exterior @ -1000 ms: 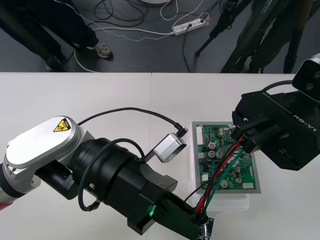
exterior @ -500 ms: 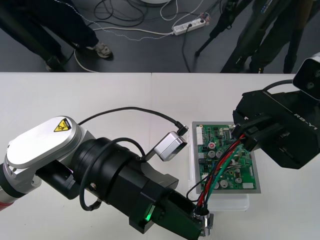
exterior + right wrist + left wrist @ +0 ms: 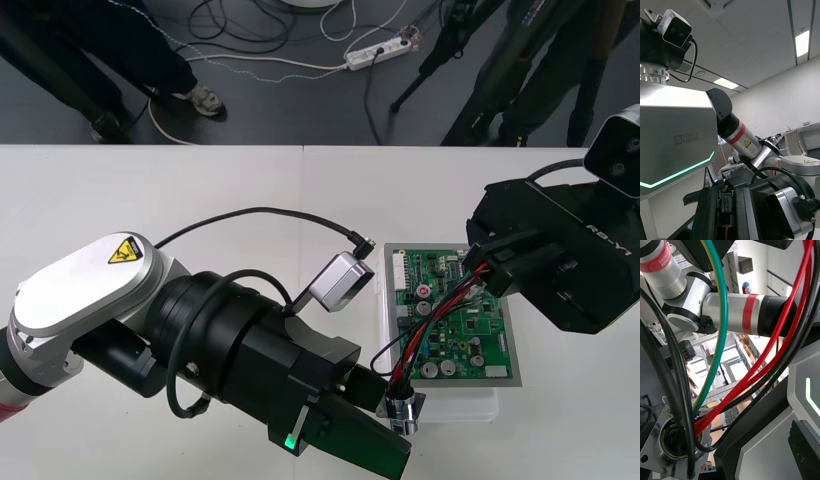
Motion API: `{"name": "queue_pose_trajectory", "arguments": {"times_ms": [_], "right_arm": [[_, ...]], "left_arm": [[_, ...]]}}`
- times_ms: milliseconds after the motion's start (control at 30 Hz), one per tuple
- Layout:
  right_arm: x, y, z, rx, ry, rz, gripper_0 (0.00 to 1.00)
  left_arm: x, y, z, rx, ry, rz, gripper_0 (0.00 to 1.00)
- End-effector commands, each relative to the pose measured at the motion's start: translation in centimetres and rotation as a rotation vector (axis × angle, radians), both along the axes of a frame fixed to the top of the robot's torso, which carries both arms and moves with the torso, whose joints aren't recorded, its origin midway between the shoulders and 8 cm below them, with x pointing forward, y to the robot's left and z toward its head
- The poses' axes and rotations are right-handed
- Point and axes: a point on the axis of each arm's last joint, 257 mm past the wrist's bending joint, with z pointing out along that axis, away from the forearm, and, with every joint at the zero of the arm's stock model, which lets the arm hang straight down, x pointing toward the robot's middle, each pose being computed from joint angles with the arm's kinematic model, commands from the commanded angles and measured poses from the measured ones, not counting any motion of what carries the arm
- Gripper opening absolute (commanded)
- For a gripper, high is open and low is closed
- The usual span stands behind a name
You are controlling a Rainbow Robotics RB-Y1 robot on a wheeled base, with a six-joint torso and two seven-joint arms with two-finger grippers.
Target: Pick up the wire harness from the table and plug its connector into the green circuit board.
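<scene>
With only the right arm holding the wire harness [image 3: 425,335], the two arms are partway through the job. It is already up off the counter [image 3: 200,190].

The left arm [image 3: 90,280] comes in low from the left. The left jaws are open beside the round metal socket [image 3: 404,408], right by the near corner of the white base [image 3: 440,405]. In the left wrist view the socket [image 3: 668,444] sits close up, and the red, black and green wires climb away from it.

The right arm [image 3: 560,270] hangs over the far right corner of the green circuit board [image 3: 475,340]. The right jaws are pinching the small black plug [image 3: 724,198], with a red wire running out of it. The wires curve across the board between the two arms.

The plug is not in the board yet, so I think the step now is carrying it to its slot. Next, the right arm likely needs to line the plug up with a white slot on the board and push it straight down. The left arm should stay clear of the wires so they do not tug the plug sideways.
</scene>
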Motion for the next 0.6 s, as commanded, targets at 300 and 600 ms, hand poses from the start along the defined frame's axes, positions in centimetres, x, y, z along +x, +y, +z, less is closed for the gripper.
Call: {"name": "queue_pose_trajectory", "arguments": {"times_ms": [300,600], "right_arm": [[1.6,-3.0,0.0,-0.029,0.035,-0.089,0.00],[2.1,-5.4,0.3,-0.030,0.058,-0.154,0.00]], "left_arm": [[3.4,-1.1,2.7,-0.152,-0.242,0.147,1.00],[6.1,0.8,3.3,-0.182,-0.339,0.241,1.00]]}}
